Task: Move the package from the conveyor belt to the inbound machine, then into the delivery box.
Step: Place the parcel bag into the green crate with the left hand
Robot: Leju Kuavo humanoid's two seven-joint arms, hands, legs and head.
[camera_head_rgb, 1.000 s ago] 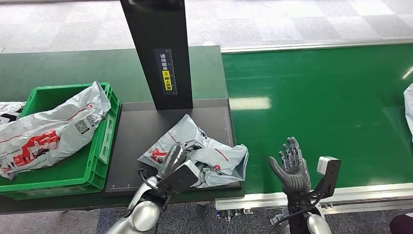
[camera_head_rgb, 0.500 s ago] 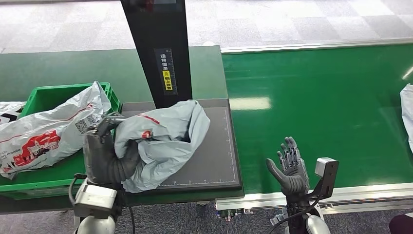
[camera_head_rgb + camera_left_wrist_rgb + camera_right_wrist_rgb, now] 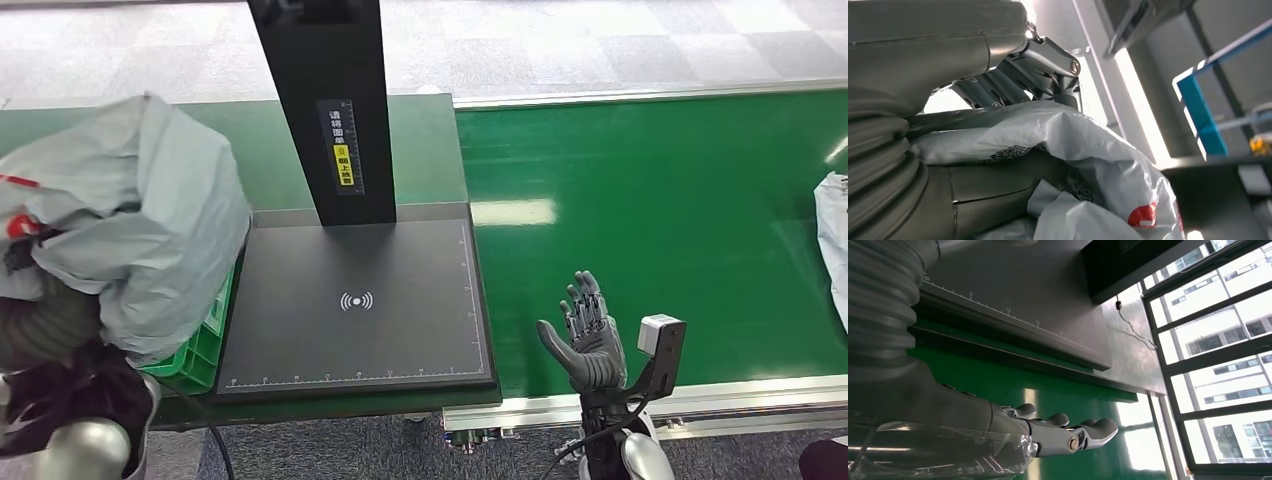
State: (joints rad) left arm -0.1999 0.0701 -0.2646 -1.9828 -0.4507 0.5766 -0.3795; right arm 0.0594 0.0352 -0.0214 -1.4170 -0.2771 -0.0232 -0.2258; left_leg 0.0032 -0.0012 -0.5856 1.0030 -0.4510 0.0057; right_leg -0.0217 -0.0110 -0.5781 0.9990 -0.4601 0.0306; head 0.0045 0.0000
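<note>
A crumpled grey plastic package [image 3: 135,215] with red print hangs high at the far left, over the green delivery box [image 3: 200,345], which it mostly hides. My left hand [image 3: 40,320] grips it from below and is largely covered by it. In the left wrist view the package [image 3: 1083,160] is clamped between my dark fingers [image 3: 1018,75] and the thick thumb. The inbound machine's dark scanning plate [image 3: 355,300] lies bare. My right hand [image 3: 585,340] is open with fingers spread above the near edge of the green conveyor belt [image 3: 650,200], holding nothing, and the right wrist view shows this hand [image 3: 1063,432] over the belt.
The machine's black column [image 3: 320,100] rises at the back of the plate. Another grey package [image 3: 832,240] lies on the belt at the right edge. A metal rail [image 3: 720,395] borders the belt's near side.
My left hand lifted the package off the scanning plate and carried it left and up over the green box. The plate is now bare. My right hand barely shifted.
</note>
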